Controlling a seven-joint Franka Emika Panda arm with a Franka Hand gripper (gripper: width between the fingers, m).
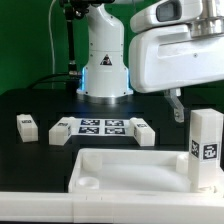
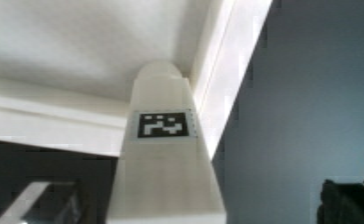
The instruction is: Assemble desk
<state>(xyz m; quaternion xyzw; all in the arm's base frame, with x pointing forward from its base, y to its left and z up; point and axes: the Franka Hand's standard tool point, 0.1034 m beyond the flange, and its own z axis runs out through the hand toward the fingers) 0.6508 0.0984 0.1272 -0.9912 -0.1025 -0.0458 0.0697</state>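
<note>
The tabletop lies flat, rim up, below the gripper and reaching away from it toward the exterior view's left. One leg stands upright at the tabletop corner nearest the gripper, just beneath it and slightly aside, tag facing out. The wrist view looks down along this same leg, with the tabletop's white surface behind it. Whether it is fully seated in its socket I cannot tell.

The other three legs lie loose on the dark table, well apart from the gripper toward the arm's base. Two lie to the left of the marker board in the exterior view, and one lies to its right. An empty round socket shows at a far corner of the tabletop.

By my judgement the job is about a quarter done: one leg placed, three to fetch and fit.

The arm reaches out from its base with the wrist pointing down over the standing leg. The jaws stand wide apart and hold nothing.
</note>
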